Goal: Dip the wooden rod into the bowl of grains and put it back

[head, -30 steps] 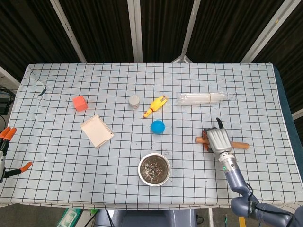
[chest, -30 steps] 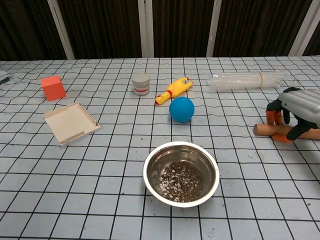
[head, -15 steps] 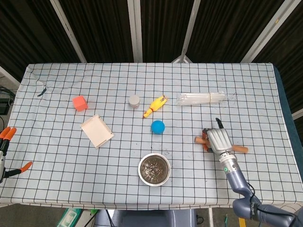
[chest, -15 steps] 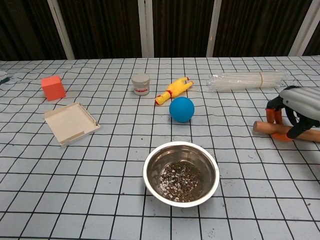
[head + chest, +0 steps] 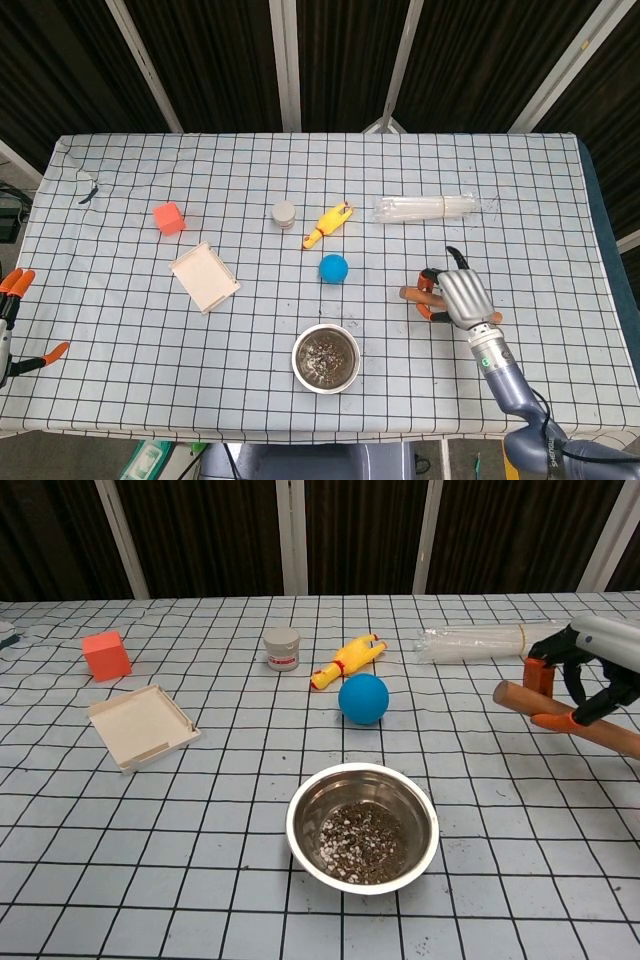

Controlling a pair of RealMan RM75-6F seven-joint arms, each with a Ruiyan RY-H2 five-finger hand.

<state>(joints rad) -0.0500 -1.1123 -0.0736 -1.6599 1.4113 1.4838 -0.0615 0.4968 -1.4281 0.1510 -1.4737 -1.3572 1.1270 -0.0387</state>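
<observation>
Fingers (image 5: 548, 676) of the right hand (image 5: 462, 298) grip the wooden rod (image 5: 562, 718), held off the counter (image 5: 130, 330) at the right, well apart from the bowl of grains (image 5: 362, 827) near the front edge. Left hand (image 5: 14, 300) hangs open at far left.

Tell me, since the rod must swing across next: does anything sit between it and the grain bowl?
Nothing visible does. The right hand holds the wooden rod; bare tablecloth lies between it and the bowl.

The right hand (image 5: 590, 670) is lifting the wooden rod (image 5: 560, 717) off the table (image 5: 200, 810) and carrying it leftward, its near end tilting up.
</observation>
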